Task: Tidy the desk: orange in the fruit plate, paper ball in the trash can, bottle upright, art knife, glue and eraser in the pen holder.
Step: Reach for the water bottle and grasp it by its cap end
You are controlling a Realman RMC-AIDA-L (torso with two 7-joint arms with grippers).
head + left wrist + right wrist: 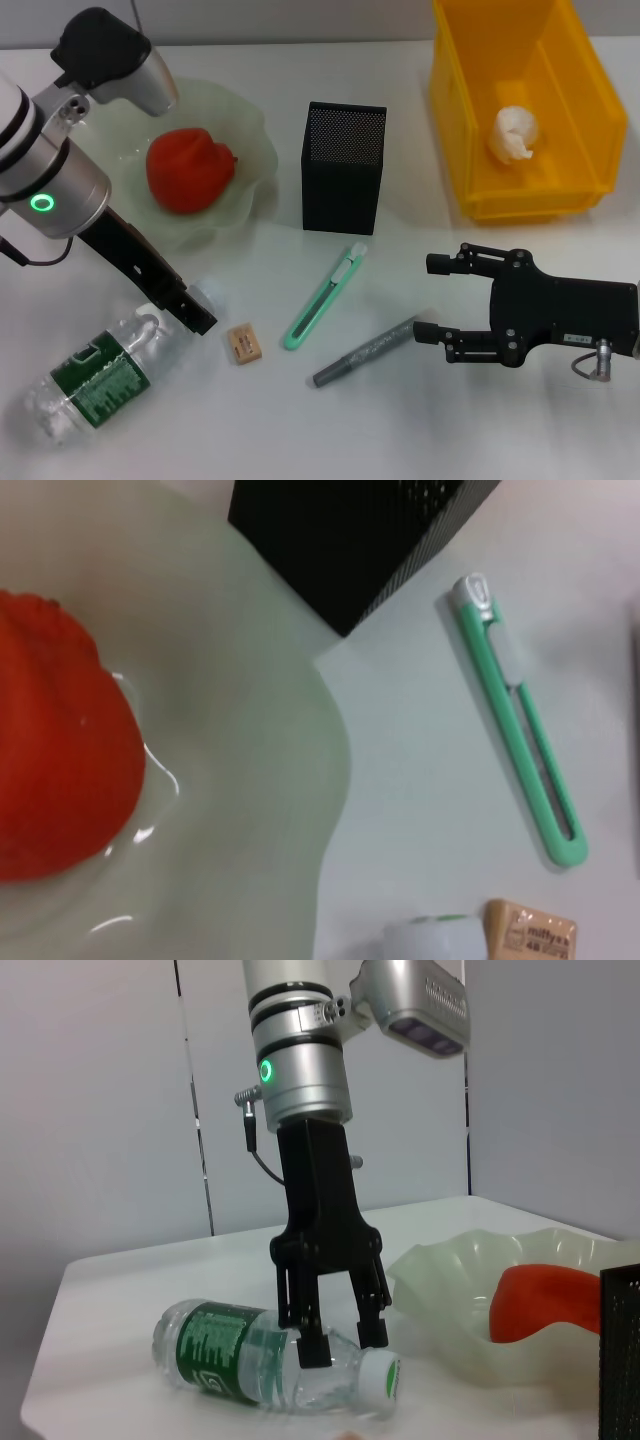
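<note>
The clear bottle [100, 375] with a green label lies on its side at the front left. My left gripper [200, 322] reaches down to its neck. In the right wrist view the left gripper [342, 1338] stands open, its fingers [312, 1345] on either side of the bottle [240, 1365] close to the white cap. The orange [190, 170] rests in the pale green fruit plate [255, 140]. The paper ball [515, 133] lies in the yellow bin [470, 110]. A green art knife [325, 298], a grey glue stick [365, 352] and a tan eraser [243, 343] lie before the black pen holder [343, 165]. My right gripper [425, 297] hovers open right of the glue.
The left wrist view shows the plate's rim [300, 780], the orange [60, 740], a corner of the pen holder [350, 540], the art knife [520, 720], the eraser [530, 932] and the bottle cap [430, 938]. The white table's front edge runs just below the bottle.
</note>
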